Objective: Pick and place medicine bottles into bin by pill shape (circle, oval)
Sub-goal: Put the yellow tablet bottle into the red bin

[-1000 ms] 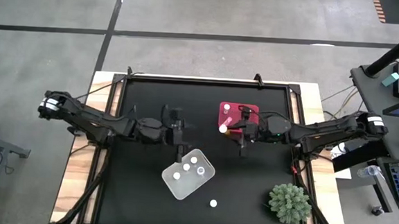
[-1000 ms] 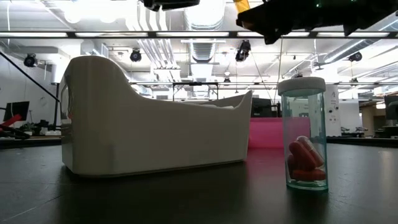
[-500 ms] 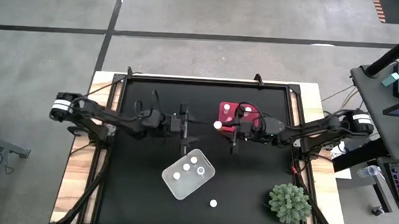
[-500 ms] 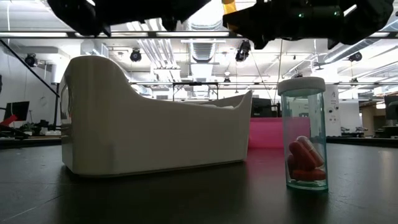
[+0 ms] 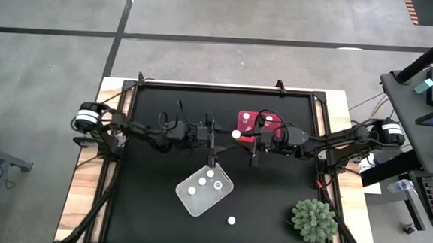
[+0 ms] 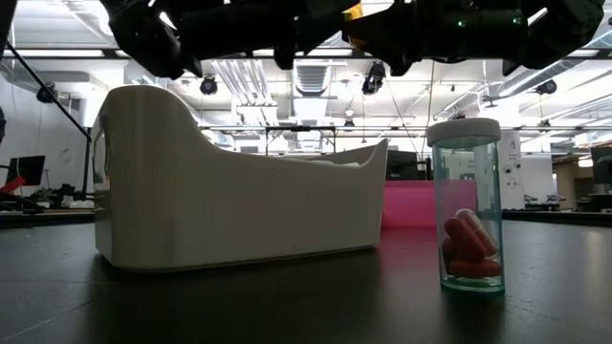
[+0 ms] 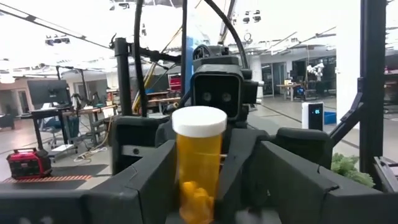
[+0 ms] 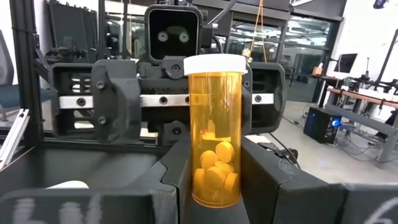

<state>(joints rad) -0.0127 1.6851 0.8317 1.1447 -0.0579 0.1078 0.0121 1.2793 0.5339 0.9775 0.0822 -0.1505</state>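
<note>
**Orange medicine bottle held up between the two wrists**

High view: the orange medicine bottle (image 5: 236,135) shows only its white cap, pinched in the right gripper (image 5: 242,140) above the table, just off the edge of the pink bin (image 5: 268,119) that lies under that arm. The left gripper (image 5: 221,139) faces it from the other side, close to the bottle. The white bin (image 5: 185,199) lies below and to one side of the left gripper and holds four bottles. One loose bottle (image 5: 231,220) stands well clear of both grippers, and the green plant (image 5: 314,220) is farther off still.

Low view: both arms hang as dark shapes overhead. On the table the white bin (image 6: 239,201) stands before the pink bin (image 6: 406,205), and the loose bottle (image 6: 467,229) holds oblong red capsules.

Left wrist view: the orange bottle (image 7: 199,162) stands upright straight ahead. The left gripper (image 7: 217,193) has its fingers spread to either side of the bottle, and I cannot see them touching it.

Right wrist view: the right gripper (image 8: 214,186) squeezes the lower body of the bottle (image 8: 214,130), leaving the pills in sight. They look round. The bottle is probably held high and upright so that the pill shape can be read or the bottle passed across. Round pills would send it to the circle bin.
</note>
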